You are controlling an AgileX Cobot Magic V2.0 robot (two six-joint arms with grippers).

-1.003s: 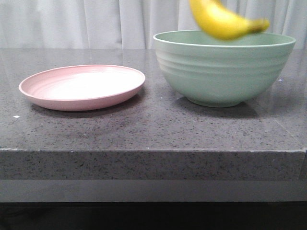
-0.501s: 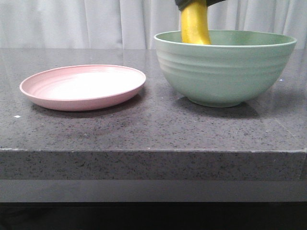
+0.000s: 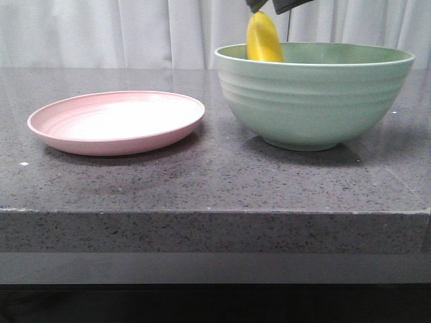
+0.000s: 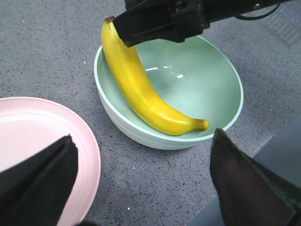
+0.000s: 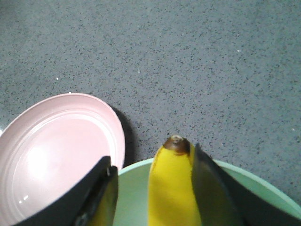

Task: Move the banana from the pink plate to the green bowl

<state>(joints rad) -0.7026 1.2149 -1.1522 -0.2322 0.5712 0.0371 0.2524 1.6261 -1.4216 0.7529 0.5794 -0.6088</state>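
Observation:
The yellow banana [image 3: 262, 40] stands slanted in the green bowl [image 3: 313, 101], its dark tip up over the bowl's left rim. In the left wrist view the banana [image 4: 141, 89] lies along the inner wall of the bowl [image 4: 197, 84]. My right gripper [image 5: 151, 157] is open around its upper end. One finger touches the banana [image 5: 171, 188], and the other stands apart with the bowl [image 5: 134, 200] showing between. The pink plate [image 3: 114, 121] is empty, left of the bowl. My left gripper [image 4: 143, 136] is open and empty, high above the gap between the plate [image 4: 37, 132] and the bowl.
The plate and bowl sit on a dark speckled stone table [image 3: 215, 188] whose front edge runs across the front view. A white curtain [image 3: 101, 30] hangs behind. The right arm [image 4: 188, 19] reaches over the bowl's far rim.
Two seconds ago the banana was held level above the bowl. It was then lowered upright into the bowl, and now it leans left against the rim with the right jaws opened.

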